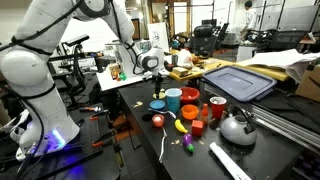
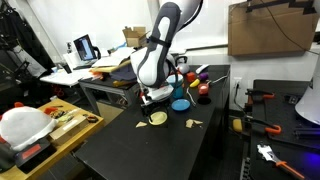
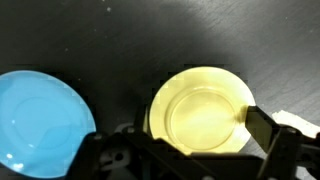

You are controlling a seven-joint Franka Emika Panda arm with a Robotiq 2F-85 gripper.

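Note:
In the wrist view a small yellow bowl (image 3: 200,112) sits upright on the dark table, with a light blue bowl (image 3: 40,120) to its left. My gripper (image 3: 190,135) hangs just above the yellow bowl, open. One finger stands on each side of the bowl, and the right finger (image 3: 268,135) overlaps its rim. Nothing is held. In both exterior views the gripper (image 2: 155,97) (image 1: 156,84) points down over the yellow bowl (image 2: 157,118) (image 1: 157,104), close to the blue bowl (image 2: 180,103) (image 1: 173,98).
A red cup, a metal kettle (image 1: 237,127), a banana (image 1: 181,125) and a red block (image 1: 157,120) crowd the table. A blue tray (image 1: 240,82) lies behind. Tan paper scraps (image 2: 193,123) lie near the bowl. Hand tools (image 2: 262,125) rest on the neighbouring table.

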